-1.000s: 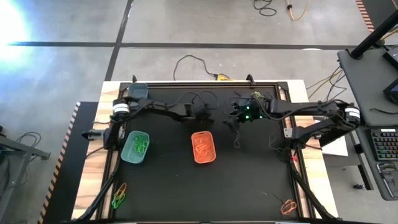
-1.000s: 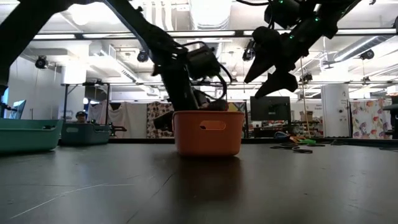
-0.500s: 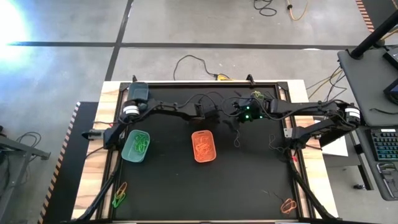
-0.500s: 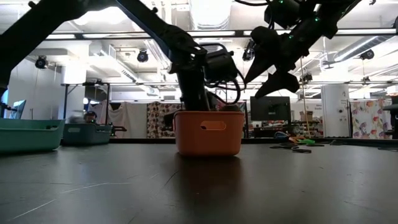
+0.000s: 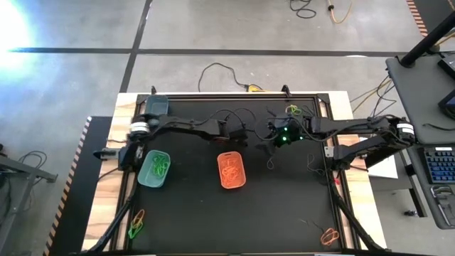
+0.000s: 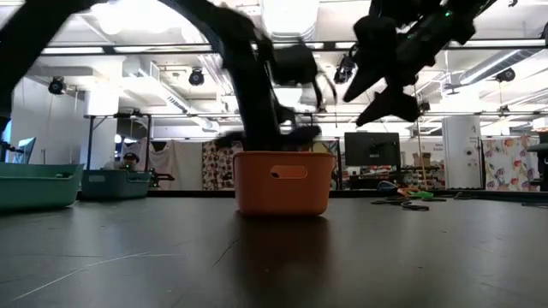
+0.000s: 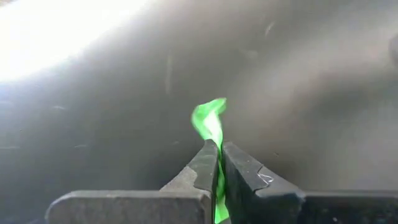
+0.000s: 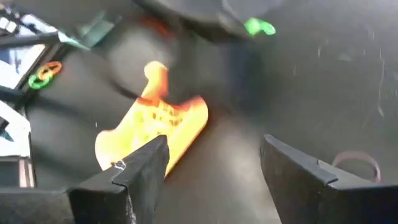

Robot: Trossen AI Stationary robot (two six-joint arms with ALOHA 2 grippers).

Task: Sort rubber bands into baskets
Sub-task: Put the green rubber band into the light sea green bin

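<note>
The black table (image 5: 284,206) fills the high view, with both dark arms reaching in over its far half. That view shows all three baskets: the orange basket (image 5: 231,170) near the middle, the light teal basket (image 5: 154,168) to its left, and the dark grey-teal basket (image 5: 157,105) at the far left corner. The low view gives only the orange basket's side wall and a strip of the teal ones at its left edge, but it shows the arms hanging well above the table.

The left gripper (image 5: 245,136) sits just beyond the orange basket's far end. Only the left wrist view shows its state: the two fingers (image 7: 202,168) are pressed together, pinching a bright green rubber band (image 7: 209,121) that sticks out past their tips.

The right gripper (image 5: 274,136) is near it, to the right. Its wrist view shows the fingers (image 8: 146,163) spread wide with nothing between them, the orange basket blurred beyond, and a brown rubber band (image 8: 356,163) lying on the table.

From above, loose rubber bands lie at the near left corner (image 5: 136,223), the near right corner (image 5: 329,235) and the far edge (image 5: 292,109).
</note>
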